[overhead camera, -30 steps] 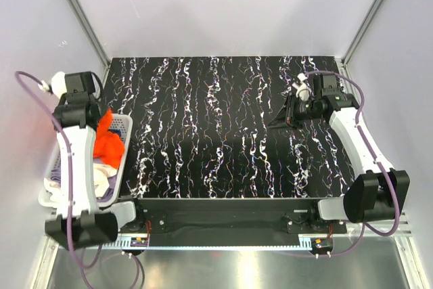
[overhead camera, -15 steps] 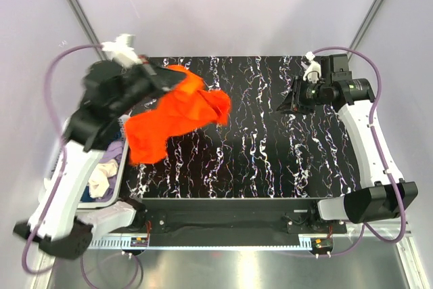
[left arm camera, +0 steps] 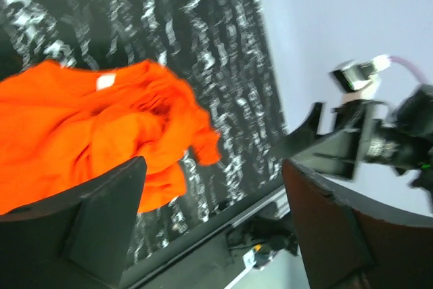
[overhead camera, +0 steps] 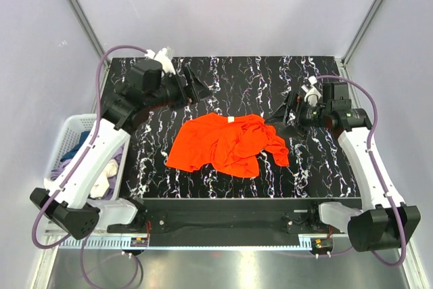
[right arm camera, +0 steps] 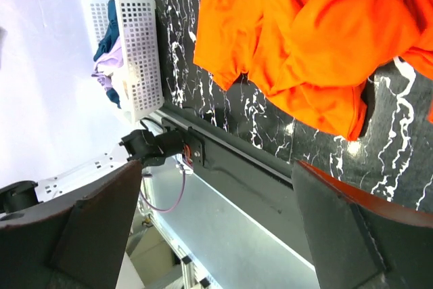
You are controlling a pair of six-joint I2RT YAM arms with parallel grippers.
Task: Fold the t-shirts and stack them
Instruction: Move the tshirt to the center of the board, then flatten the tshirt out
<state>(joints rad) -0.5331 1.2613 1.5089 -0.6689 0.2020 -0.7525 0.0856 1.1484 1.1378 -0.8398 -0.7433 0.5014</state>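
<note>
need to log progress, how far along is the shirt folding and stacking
Done: one orange shirt lies crumpled on the table, out of the basket. In hand: nothing; left gripper and right gripper are both open and empty. Left: fold it, then fold and stack the other shirts in the basket.

— What carries the scene?
— A black table (overhead camera: 223, 79), veined all over with white marbling.

— And on it?
— One orange t-shirt (overhead camera: 226, 143), lying crumpled and unfolded on the near half, around the middle. A small white label shows at its far edge, and a rumpled corner trails off to the right.

— Anything else?
— A white perforated basket (overhead camera: 71, 126) stands at the left edge. Whether it rests on the tabletop or beside it cannot be told.
</note>
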